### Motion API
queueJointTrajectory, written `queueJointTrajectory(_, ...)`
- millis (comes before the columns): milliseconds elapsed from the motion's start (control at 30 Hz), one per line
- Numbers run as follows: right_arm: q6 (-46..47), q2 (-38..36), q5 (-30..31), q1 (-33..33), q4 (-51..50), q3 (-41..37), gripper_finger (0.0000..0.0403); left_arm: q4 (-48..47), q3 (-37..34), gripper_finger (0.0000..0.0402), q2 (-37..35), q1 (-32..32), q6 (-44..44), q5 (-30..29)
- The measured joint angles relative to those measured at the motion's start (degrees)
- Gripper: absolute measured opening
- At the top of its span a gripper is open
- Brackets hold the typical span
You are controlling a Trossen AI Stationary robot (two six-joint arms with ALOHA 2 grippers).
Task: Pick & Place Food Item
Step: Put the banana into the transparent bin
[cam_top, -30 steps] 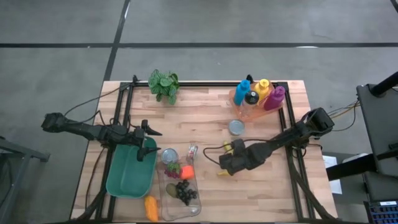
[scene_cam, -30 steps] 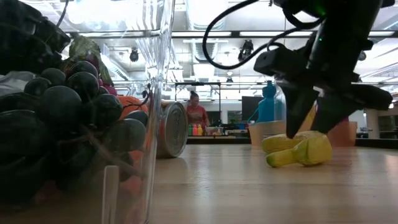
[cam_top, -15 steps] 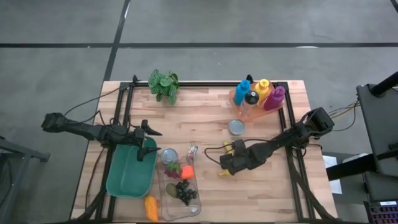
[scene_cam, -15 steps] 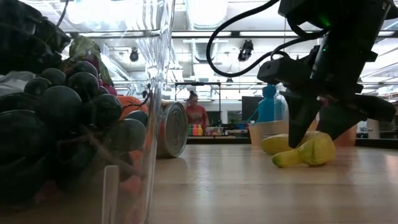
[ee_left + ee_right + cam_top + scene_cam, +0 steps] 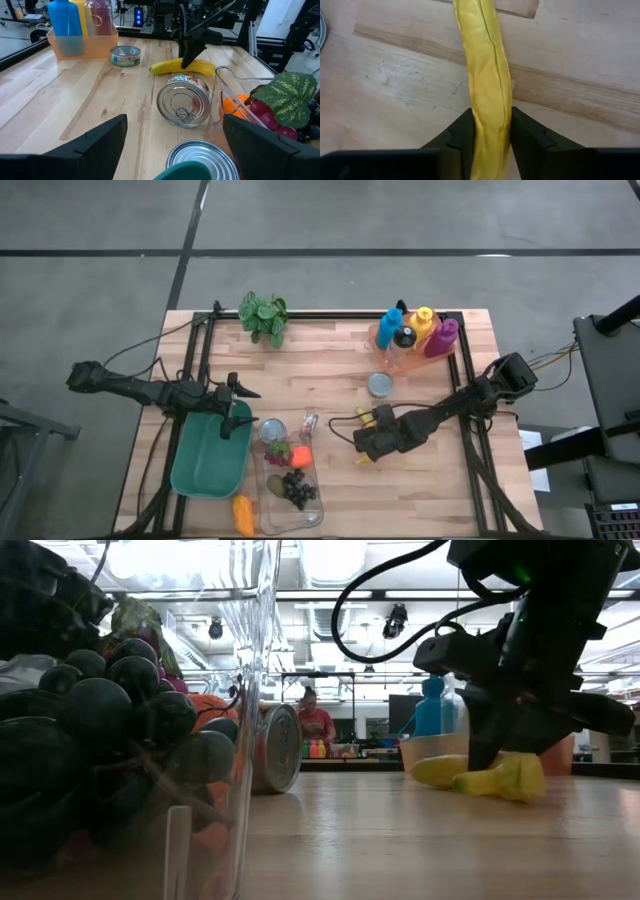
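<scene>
A: While you log, give me counts.

B: One banana (image 5: 487,95) lying on the worktop (image 5: 330,370), right of the clear bin (image 5: 292,498). My right claw (image 5: 362,450) is pinched on it, both fingers (image 5: 460,135) pressed against its sides. Two arms. My left claw (image 5: 232,408) hangs spread wide and empty above the green tray (image 5: 205,465).

A: Cans?

B: Three. One flat tin (image 5: 380,385) near the bottle crate (image 5: 395,360), one on its side (image 5: 184,100) by the bin, one upright (image 5: 202,160) closest to my left claw, cut off at the frame edge. Four bottles in the crate: blue (image 5: 391,326), yellow (image 5: 422,322), purple (image 5: 441,337), one with a black cap (image 5: 404,338). One plant (image 5: 263,316) at the far edge.

A: Bin contents?

B: One grape bunch (image 5: 296,488), one orange piece (image 5: 300,458), something red with a green leaf (image 5: 278,450), a greenish bit I can't name. One more orange item (image 5: 242,515) sits outside the bin. In the low view the bin wall blocks most of the left side, and my claw covers part of the banana. One person (image 5: 315,725) far off in the room, too small to make out.
</scene>
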Motion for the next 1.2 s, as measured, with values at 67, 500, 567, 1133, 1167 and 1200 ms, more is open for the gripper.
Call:
queueJointTrajectory(67,0.0,0.0,0.1,0.0,-0.1,0.0,0.0084,0.0,0.0,0.0336,0.0,0.0,0.0,0.0)
queueJointTrajectory(500,-1.6,0.0,0.5,0.0,-0.4,0.3,0.0103,0.0,0.0,0.0336,0.0,0.0,0.0,0.0)
queueJointTrajectory(567,-3.4,-0.2,2.1,0.0,-0.5,1.1,0.0103,0.0,0.0,0.0336,0.0,0.0,0.0,0.0)
queueJointTrajectory(1133,-34.5,-0.6,19.6,1.7,-3.9,20.2,0.0104,0.0,0.0,0.0336,0.0,0.0,0.0,0.0)
queueJointTrajectory(1167,-36.4,-0.6,19.8,1.9,-3.7,21.3,0.0105,0.0,0.0,0.0336,0.0,0.0,0.0,0.0)
queueJointTrajectory(1200,-38.1,-0.6,19.9,2.1,-3.3,22.4,0.0105,0.0,0.0,0.0336,0.0,0.0,0.0,0.0)
